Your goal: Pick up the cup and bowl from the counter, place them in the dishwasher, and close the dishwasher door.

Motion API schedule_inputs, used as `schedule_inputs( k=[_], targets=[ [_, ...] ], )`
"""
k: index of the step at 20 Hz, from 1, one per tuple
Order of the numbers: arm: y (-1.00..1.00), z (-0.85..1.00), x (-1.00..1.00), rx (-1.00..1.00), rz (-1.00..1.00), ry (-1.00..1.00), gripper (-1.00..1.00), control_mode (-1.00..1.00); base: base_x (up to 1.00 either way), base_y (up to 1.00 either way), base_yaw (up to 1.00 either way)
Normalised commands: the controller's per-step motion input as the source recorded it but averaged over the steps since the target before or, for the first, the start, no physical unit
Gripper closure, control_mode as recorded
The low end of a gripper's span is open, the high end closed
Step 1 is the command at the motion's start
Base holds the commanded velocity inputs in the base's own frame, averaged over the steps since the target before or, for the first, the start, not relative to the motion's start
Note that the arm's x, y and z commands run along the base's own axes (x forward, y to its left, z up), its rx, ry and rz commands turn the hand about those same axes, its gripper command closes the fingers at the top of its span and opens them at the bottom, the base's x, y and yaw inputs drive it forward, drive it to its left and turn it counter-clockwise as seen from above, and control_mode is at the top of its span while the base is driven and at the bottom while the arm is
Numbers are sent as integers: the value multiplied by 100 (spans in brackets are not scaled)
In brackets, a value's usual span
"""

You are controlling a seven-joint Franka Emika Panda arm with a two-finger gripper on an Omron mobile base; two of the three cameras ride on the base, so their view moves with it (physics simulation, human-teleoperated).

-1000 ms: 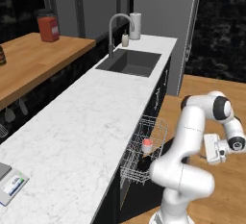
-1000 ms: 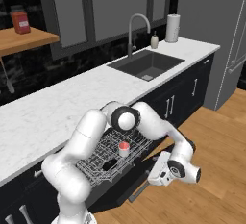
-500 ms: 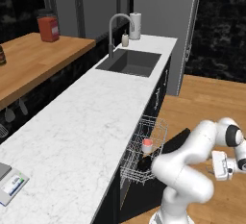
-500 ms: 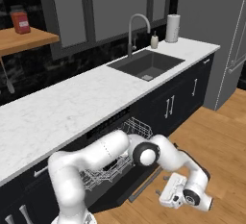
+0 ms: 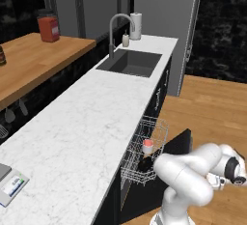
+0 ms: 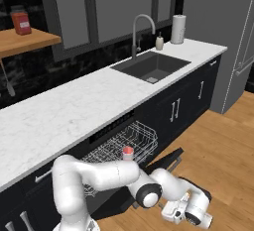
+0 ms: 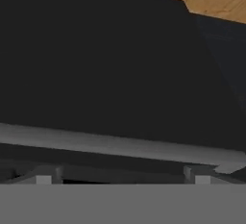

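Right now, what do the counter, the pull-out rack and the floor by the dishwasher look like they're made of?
The counter looks like polished white marble or an imitation, going by its faint grey veins. The rack looks like thin silver metal wire, an open grid. The floor looks like warm brown wood planks with visible grain.

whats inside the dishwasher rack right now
The cup stands in the rack, red-pink top up. A dark bowl can be made out there too, in the left view, but the arm covers the rack's near part in the right view.
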Motion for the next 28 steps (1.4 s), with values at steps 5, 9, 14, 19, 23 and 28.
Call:
schedule_inputs(
  k=[5,9,14,19,23,28],
  targets=[
    [25,-51,60,14,0,3,-100,-100,0,0,0],
    [51,-38,73,11,0,15,-100,-100,0,0,0],
    [65,-25,68,9,0,20,-100,-100,0,0,0],
    [86,0,31,14,0,7,-100,-100,0,0,0],
    [100,32,2,20,2,0,-100,-100,0,0,0],
    [100,64,3,25,3,0,-100,-100,0,0,0]
  ],
)
